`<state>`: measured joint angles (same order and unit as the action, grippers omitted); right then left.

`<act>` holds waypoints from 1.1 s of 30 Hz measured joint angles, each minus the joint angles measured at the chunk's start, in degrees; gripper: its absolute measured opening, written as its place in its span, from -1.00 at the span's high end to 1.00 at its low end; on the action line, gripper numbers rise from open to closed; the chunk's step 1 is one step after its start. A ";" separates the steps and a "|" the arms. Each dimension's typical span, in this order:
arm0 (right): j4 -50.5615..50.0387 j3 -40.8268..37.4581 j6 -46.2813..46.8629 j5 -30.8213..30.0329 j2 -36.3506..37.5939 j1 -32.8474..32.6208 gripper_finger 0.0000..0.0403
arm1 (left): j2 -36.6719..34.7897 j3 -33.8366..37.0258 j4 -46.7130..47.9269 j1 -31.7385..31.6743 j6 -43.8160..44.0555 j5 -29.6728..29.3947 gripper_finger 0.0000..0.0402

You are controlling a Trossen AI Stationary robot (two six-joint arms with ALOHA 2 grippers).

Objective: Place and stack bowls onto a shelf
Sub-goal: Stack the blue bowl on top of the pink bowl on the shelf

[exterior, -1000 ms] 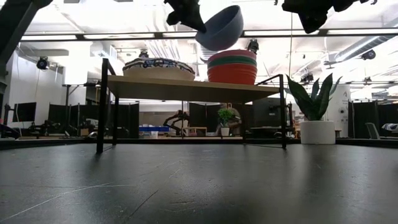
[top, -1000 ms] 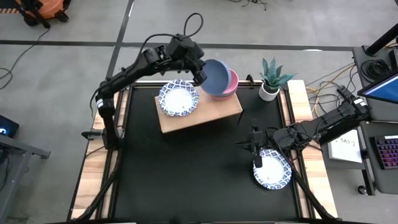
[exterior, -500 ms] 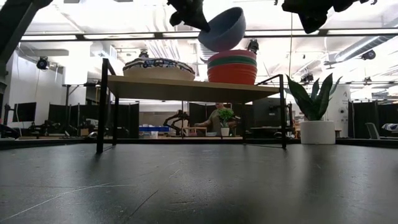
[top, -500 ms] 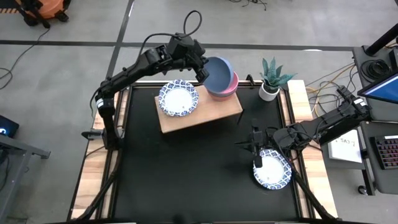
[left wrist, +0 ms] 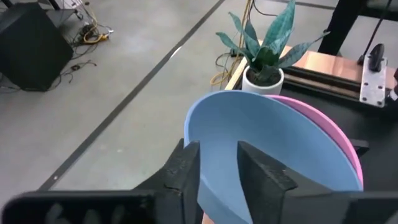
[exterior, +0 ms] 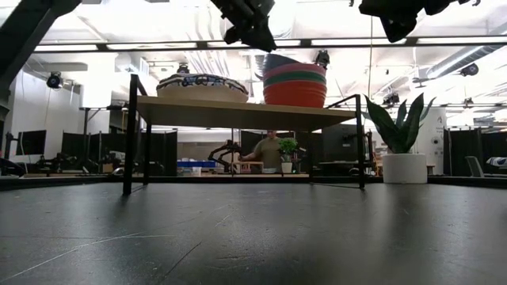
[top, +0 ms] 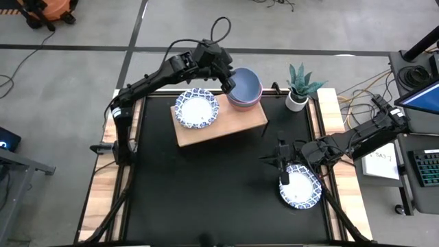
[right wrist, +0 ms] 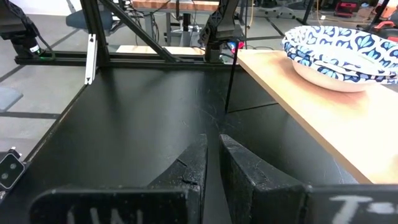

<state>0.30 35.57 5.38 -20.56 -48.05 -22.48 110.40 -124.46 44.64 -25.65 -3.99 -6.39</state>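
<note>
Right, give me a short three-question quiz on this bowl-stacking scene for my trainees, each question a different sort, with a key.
1. Which bowl tops the coloured stack on the shelf? A red, B blue-grey bowl, C green.
2. True or false: a patterned bowl lies on the table, off the shelf.
3. Which arm reaches over the stack?
Key: 1 B; 2 true; 3 the left arm.

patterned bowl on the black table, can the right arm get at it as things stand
Probably yes: the right gripper hovers right beside the patterned bowl on the black table, and nothing lies between them.
</note>
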 joint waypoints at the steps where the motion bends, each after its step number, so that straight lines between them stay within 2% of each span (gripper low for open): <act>1: 0.00 0.00 0.00 0.00 0.00 0.00 0.84 | 0.01 0.00 -0.04 0.01 0.00 0.00 0.52; 7: 0.00 0.00 -0.41 0.00 0.00 0.00 0.84 | -0.56 0.00 0.59 0.02 -0.89 0.00 0.29; 12: -0.02 0.00 -0.43 0.00 0.00 0.00 0.84 | -2.40 -0.81 3.48 0.04 -6.80 -0.04 0.23; 18: -0.02 0.00 -0.96 -0.02 0.00 0.00 0.84 | -2.57 -0.21 3.19 -0.27 -8.60 -0.04 0.33; 26: -0.02 0.00 -1.11 -0.02 0.00 0.02 0.84 | -2.36 4.84 2.31 -1.80 -8.50 -0.61 0.52; 33: -0.03 0.00 -1.59 -0.44 0.00 0.02 0.84 | -2.46 7.67 1.74 -2.12 -7.52 -0.74 0.60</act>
<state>0.27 35.57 3.80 -20.99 -48.05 -22.46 107.94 -116.79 46.38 -27.77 -11.51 -7.14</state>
